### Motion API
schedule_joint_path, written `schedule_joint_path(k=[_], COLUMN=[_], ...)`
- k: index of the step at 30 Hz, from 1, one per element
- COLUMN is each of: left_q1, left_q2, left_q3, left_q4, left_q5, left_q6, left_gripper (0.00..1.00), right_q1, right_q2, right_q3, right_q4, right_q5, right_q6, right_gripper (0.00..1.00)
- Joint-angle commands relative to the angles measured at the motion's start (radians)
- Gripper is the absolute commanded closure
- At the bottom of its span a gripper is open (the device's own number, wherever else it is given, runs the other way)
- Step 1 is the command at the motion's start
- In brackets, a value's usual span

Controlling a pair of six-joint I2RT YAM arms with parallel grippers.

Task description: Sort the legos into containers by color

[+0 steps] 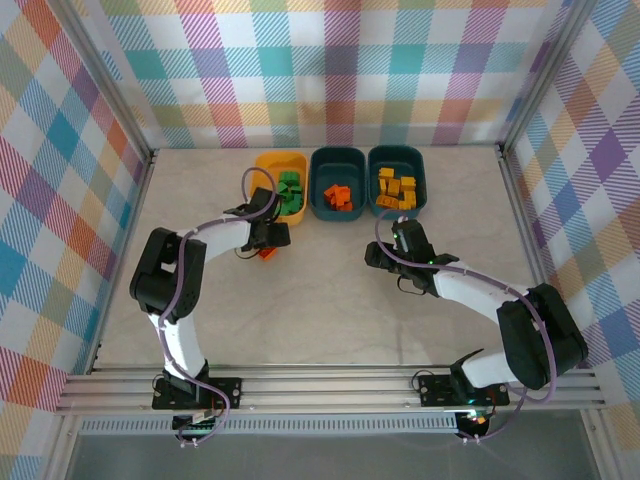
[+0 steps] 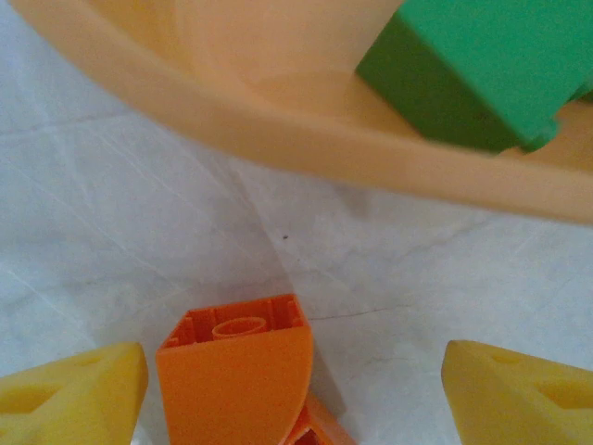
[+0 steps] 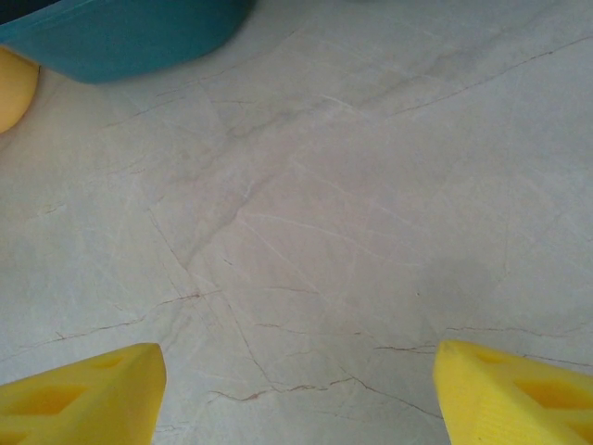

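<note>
Pale marbled tabletop, thin vein lines, matte, evenly lit. Pastel plaid cloth walls at back, left and right. Silver aluminium posts at the back corners, aluminium rail along the near edge. Soft light, faint shadows.

top: high, whole table | L wrist: low, near yellow tub (top too) | R wrist: low

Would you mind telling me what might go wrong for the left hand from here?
1. The orange brick sits off-centre between the fingers of the open left hand, a second orange piece against it; closing may nudge it or drag both.
2. The yellow-orange tub beside it holds green bricks; releasing there would mis-sort.
</note>
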Motion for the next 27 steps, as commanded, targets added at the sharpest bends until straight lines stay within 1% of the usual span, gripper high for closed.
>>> schedule_joint_path(k=[1,3,6,10,12,16,19,21,23,24,27], left_q1=[0.001,-0.005,-0.037,-0.110,-0.133,-0.140,-0.143,-0.153,-0.168,-0.176,-0.215], left_q2=[-0.012,-0.029,-0.052,-0.077,-0.073,-0.046,-0.018,-0.006,0.006,0.011,0.019], left_q3=[-0.037,-0.067,-0.094,-0.114,-0.113,-0.098,-0.071,-0.058,-0.038,-0.029,-0.005], left_q4=[0.074,0.095,0.104,0.119,0.116,0.094,0.063,0.054,0.000,-0.010,-0.034], left_q5=[0.070,0.104,0.112,0.082,0.067,0.033,0.033,0.016,-0.020,-0.033,-0.085], left_q6=[0.016,0.003,-0.013,-0.046,-0.060,-0.086,-0.108,-0.120,-0.124,-0.121,-0.098], left_gripper=[0.19,0.20,0.22,0.25,0.26,0.28,0.32,0.36,0.46,0.49,0.56], right_q1=[0.004,0.004,0.004,0.004,0.004,0.004,0.004,0.004,0.004,0.004,0.004], right_q2=[-0.007,0.002,0.019,0.038,0.042,0.042,0.041,0.042,0.039,0.038,0.035], right_q3=[0.007,0.009,0.015,0.022,0.023,0.024,0.023,0.023,0.023,0.024,0.022], right_q4=[0.012,0.015,0.017,0.017,0.017,0.014,0.014,0.014,0.014,0.015,0.014], right_q5=[0.005,-0.001,-0.010,-0.012,-0.012,-0.007,-0.009,-0.011,-0.014,-0.014,-0.014], right_q6=[-0.003,0.000,0.003,0.003,0.001,-0.001,-0.003,0.000,-0.001,-0.001,-0.001], right_gripper=[0.24,0.24,0.24,0.24,0.24,0.24,0.24,0.24,0.25,0.25,0.25])
